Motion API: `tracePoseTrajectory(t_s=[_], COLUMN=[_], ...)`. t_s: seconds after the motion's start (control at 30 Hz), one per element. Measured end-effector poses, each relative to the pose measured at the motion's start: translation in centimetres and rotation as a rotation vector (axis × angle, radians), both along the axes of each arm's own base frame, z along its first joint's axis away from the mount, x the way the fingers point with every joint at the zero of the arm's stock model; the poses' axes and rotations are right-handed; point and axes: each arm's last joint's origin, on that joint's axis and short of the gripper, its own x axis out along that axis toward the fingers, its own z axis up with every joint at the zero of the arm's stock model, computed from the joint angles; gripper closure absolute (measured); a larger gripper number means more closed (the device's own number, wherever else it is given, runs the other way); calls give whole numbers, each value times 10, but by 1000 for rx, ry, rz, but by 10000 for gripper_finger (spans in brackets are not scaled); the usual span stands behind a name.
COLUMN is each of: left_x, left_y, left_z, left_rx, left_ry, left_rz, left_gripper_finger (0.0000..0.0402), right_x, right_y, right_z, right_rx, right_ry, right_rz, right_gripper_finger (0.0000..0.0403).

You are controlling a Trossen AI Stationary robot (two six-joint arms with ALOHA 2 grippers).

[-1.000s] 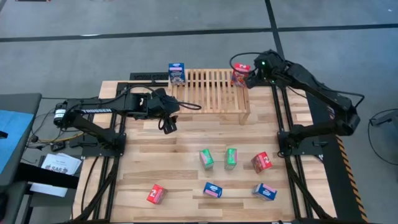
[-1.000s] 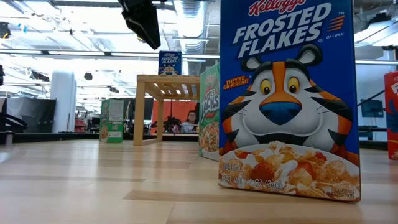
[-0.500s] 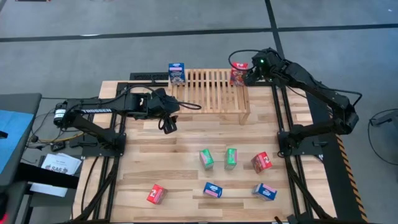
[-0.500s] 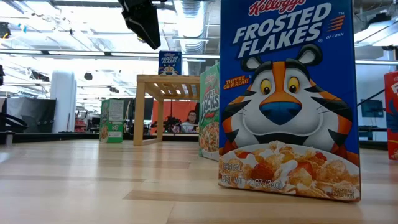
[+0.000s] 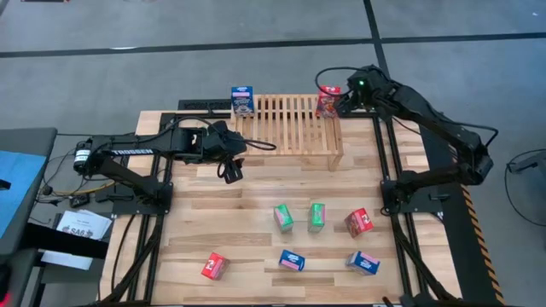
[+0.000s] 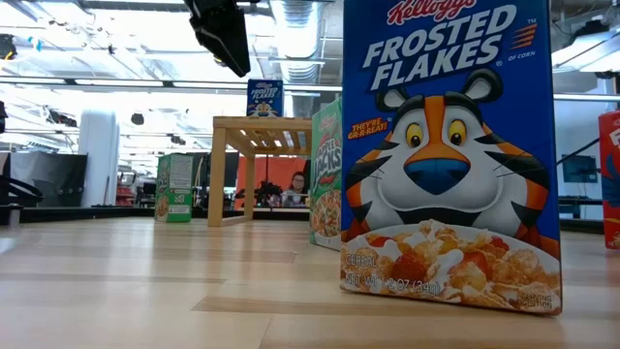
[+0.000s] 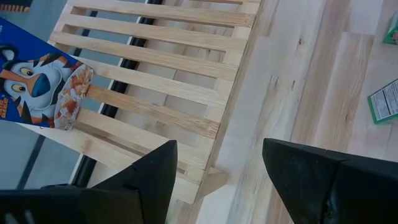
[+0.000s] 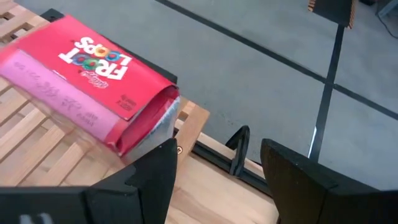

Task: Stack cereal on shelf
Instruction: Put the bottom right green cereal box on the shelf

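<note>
The plank tabletop [image 5: 247, 213] sits on grey floor crossed by dark lines. The slatted shelf [image 5: 290, 128] stands at upper centre, a blue box [image 5: 242, 100] on its left corner, a red box [image 5: 327, 102] on its right. The right end effector [image 5: 339, 104] hovers open beside the red box; the left end effector [image 5: 230, 166] hangs open, empty, left of the shelf. 6 boxes dot the lower tabletop.

Even, bright overhead light; soft short shadows under shelf [image 5: 290, 128] on table [image 5: 256, 222]. Low view: ceiling lamps glare white, room behind hazy, near blue box [image 6: 448, 145] sharp. Wrist views: own fingers [image 7: 311, 180] dark, slightly blurred.
</note>
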Motion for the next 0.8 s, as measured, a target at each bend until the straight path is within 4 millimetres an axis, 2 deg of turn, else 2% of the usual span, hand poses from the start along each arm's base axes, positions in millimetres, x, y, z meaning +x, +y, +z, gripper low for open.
tracePoseTrajectory(t_s=[0.33,0.57,0.8], left_x=[0,0,0], left_y=[0,0,0], left_z=[0,0,0], left_rx=[0,0,0], left_ry=[0,1,0], left_rz=[0,0,0], left_gripper_finger=[175,175,175], right_x=[-18,-32,-33], right_y=[18,51,87], right_z=[15,27,29], right_rx=[-33,3,171], right_ry=[-8,-88,-214], right_rz=[1,54,187], right_gripper_finger=[147,147,147])
